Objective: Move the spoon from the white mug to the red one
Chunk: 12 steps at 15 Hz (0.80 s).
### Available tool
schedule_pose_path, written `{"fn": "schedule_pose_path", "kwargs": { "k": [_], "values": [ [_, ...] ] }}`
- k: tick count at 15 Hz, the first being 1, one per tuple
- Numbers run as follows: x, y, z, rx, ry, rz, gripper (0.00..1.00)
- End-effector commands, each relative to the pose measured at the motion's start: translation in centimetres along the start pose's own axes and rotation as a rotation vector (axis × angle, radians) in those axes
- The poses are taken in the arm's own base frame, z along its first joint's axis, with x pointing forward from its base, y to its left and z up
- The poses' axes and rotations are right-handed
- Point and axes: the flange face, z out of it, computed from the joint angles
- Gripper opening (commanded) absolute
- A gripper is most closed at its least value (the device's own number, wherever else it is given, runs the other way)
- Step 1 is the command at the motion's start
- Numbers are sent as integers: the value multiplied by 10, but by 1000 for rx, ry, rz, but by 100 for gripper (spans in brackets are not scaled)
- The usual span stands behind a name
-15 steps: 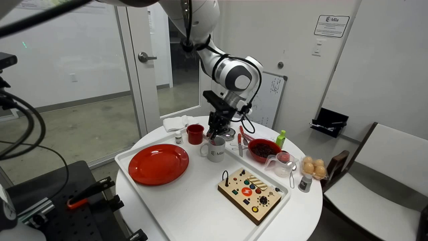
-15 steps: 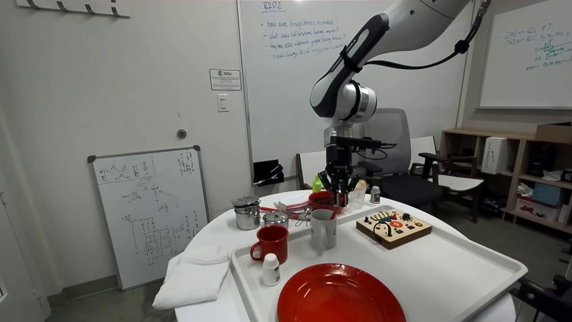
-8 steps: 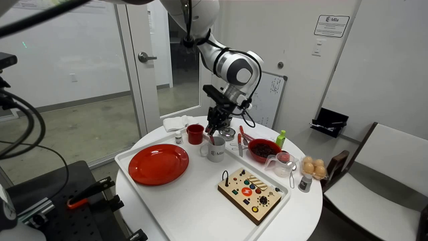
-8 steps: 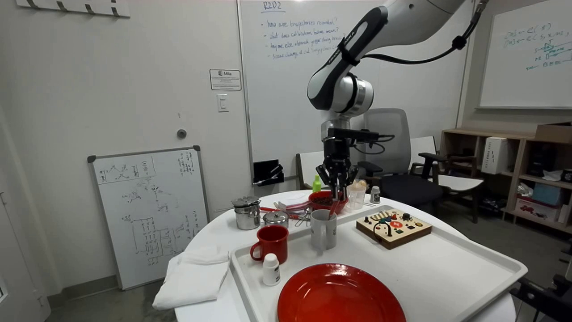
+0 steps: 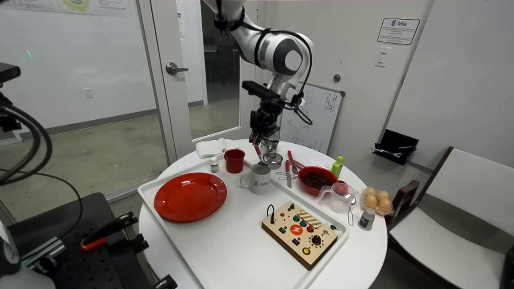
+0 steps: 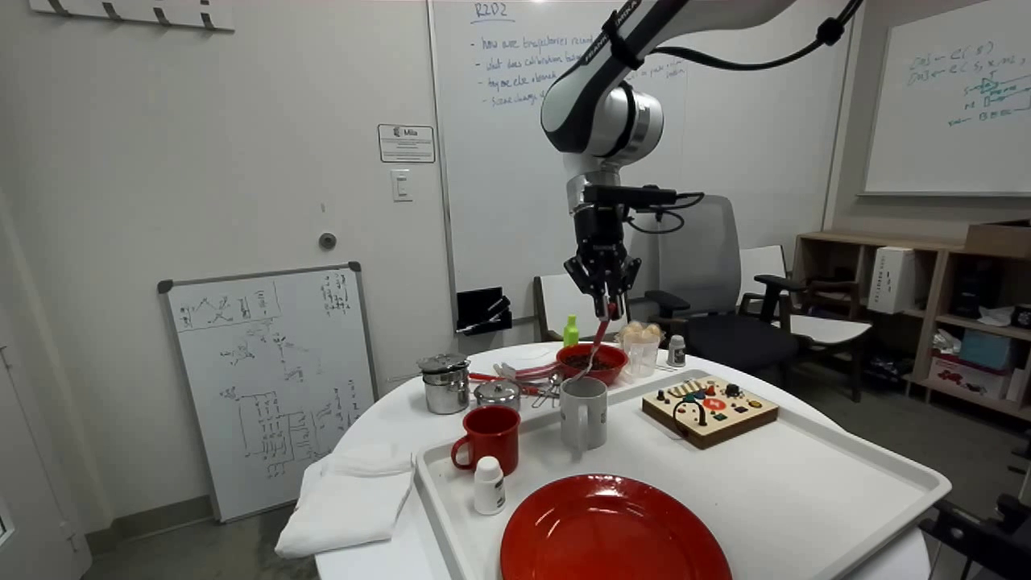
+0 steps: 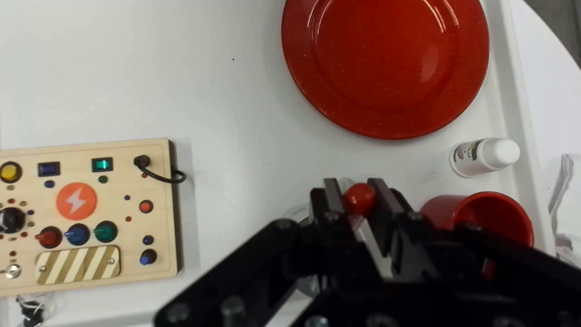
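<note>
Spoon [image 6: 599,336] held slantwise in the downward-pointing claw [image 6: 610,309].

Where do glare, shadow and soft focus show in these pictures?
In an exterior view, a small glint on the round, glossy red plate; in the wrist view, pale glare streaks on it, a faint shadow beside the rectangular wooden button panel, and the black gripper looking dark and soft toward the bottom edge.
</note>
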Motion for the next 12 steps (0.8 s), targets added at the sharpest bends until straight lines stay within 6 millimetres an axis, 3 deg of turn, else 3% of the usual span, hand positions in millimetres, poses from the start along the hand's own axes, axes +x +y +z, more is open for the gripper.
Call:
{"fn": "schedule_pose_path", "kwargs": {
  "k": [1,5,10,11,12],
  "values": [
    [-21,-8,-35,-73,41,-6,5],
    [-38,-31,-56,-136,84,-67,5],
    [-56,-81,-47,-242,57,-212,5],
    [-46,-70,-50,-193,79,-161,19],
    [-49,-79,-46,-207,71,-179,19]
  ]
}}
